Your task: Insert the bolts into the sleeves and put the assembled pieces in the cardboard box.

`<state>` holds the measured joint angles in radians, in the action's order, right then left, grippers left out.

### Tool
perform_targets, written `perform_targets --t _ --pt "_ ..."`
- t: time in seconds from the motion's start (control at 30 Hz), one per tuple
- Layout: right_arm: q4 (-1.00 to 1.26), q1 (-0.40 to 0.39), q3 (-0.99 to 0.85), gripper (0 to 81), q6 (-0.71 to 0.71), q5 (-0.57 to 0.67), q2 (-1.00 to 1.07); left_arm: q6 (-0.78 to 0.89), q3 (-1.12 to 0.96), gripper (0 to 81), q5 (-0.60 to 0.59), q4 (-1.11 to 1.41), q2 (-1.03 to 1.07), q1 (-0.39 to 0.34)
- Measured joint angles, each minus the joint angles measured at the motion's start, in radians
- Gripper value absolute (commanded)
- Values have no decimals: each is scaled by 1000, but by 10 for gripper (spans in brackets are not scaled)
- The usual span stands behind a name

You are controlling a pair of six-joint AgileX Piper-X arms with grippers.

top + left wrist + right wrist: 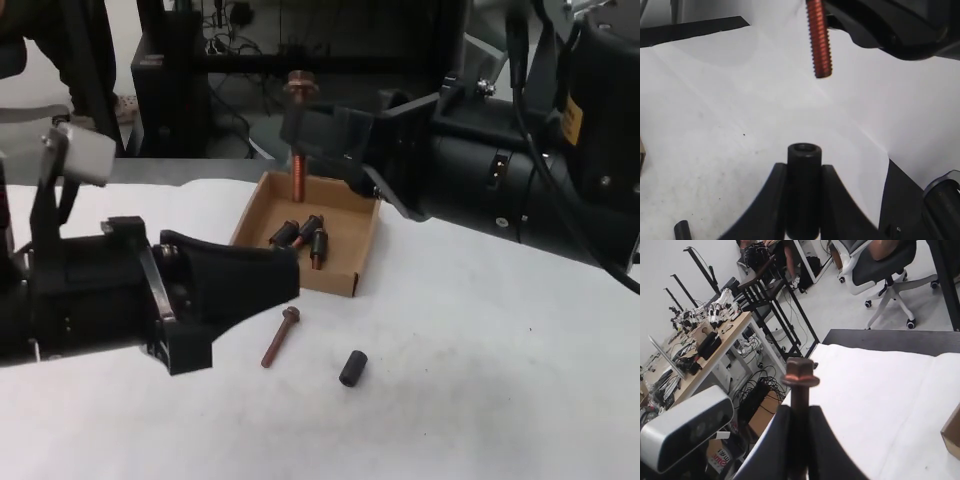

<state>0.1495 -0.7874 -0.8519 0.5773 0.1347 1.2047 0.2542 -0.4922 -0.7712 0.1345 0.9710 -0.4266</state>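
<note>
Since a threaded shank needs an open bore facing it, we see the left tool [804, 172] clamped on a sleeve [804, 155] held upright, mouth up; on the desk [480, 380] a spare bolt [279, 338] and spare sleeve [352, 368] lie apart (a later round, we judge) near the cardboard box [330, 285] holding assembled pieces [300, 232]; the right tool [799, 415] is clamped on a bolt [800, 376] under its head, threads hanging above the sleeve, not yet in.

Bright, even light from above, the white cloth [480, 400] nearly washed out; only faint soft shadows under the loose bolt [280, 338] and loose sleeve [352, 368]. Threads gleam on the held bolt [818, 40], the held sleeve [804, 170] reads flat black, the cardboard box [325, 275] is shaded inside, and it's dim beyond the bench's far edge
</note>
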Motion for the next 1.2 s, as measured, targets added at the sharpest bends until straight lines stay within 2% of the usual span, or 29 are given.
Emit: perform_targets --t 0.4,0.9,1.2 --pt "0 0 0 4 -18 19 0 32 1 17 50 55 0 -4" --pt "0 0 0 4 -53 -38 0 59 1 17 58 75 0 -4" --pt "0 -34 0 4 -25 -82 0 59 1 17 58 75 0 -4"
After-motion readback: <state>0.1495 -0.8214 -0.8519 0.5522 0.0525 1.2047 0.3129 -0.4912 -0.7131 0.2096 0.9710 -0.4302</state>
